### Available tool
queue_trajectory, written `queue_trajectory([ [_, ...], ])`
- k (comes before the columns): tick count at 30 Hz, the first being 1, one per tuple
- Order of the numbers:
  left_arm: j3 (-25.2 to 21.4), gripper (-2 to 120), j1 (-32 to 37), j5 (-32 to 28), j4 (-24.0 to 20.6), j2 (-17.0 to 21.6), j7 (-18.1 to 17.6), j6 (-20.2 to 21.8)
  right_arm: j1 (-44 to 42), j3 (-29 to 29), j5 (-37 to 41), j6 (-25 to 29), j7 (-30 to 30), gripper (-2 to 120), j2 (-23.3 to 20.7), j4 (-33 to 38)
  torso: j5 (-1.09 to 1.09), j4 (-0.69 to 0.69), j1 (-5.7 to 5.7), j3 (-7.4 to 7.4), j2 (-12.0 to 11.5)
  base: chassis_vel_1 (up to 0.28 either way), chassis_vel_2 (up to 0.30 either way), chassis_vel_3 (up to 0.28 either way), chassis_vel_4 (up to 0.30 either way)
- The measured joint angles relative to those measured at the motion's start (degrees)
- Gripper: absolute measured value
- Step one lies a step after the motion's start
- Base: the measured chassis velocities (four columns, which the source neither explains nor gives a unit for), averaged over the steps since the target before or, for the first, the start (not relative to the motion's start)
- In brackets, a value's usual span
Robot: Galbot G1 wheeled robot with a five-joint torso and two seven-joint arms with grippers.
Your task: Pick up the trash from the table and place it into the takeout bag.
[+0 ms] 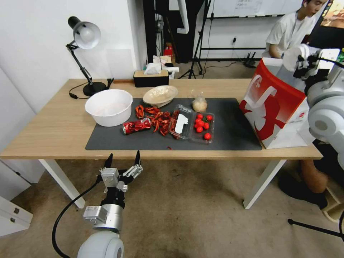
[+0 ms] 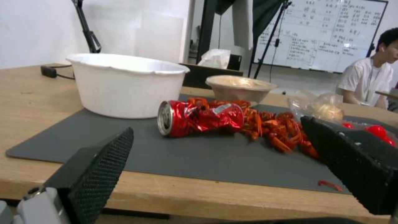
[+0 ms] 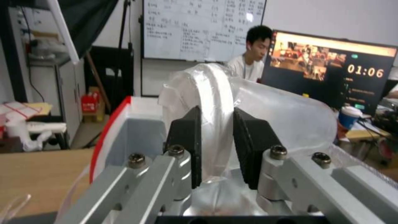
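My right gripper is raised over the open top of the red-and-white takeout bag, shut on the clear plastic cup with white lid. In the right wrist view its pads pinch the lid's rim, and the bag's silvery inside lies below. A crushed red can, a beige shallow bowl and a knotted clear bag rest on the table. My left gripper hangs open just in front of the table's front edge, facing the can.
On the dark grey mat stand a white tub, a heap of red crayfish shells and a clear clamshell of cherry tomatoes. A desk lamp and a tissue box sit at the back edge.
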Motion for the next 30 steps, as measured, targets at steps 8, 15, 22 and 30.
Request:
queue_trajectory([
  [8,-0.22,100,1.0,0.26,-0.84,-0.07,0.01,-0.69,-0.8,0.31,0.71,-1.84,1.19,30,0.19,0.53,0.0,-0.01,0.0,0.0,0.0,0.0,0.0,0.0,0.0],
  [15,-0.19,100,1.29,1.06,-0.98,-0.58,0.01,-0.98,-0.96,1.22,1.01,-1.97,1.29,57,-0.22,0.84,0.0,-0.01,0.0,0.01,0.0,0.0,0.0,0.0,0.0],
  [22,-0.16,100,1.56,1.23,-1.14,-0.72,0.03,-1.23,-0.54,3.64,3.93,5.28,-3.45,82,-1.11,1.94,0.0,-0.01,0.0,0.01,0.0,0.0,0.0,0.0,0.0],
  [30,-0.14,100,1.69,1.24,-1.37,-0.63,0.05,-1.32,-2.29,5.68,6.33,20.42,-14.42,100,-2.16,4.64,-0.01,-0.01,0.0,0.01,0.0,0.0,0.0,0.0,0.0],
])
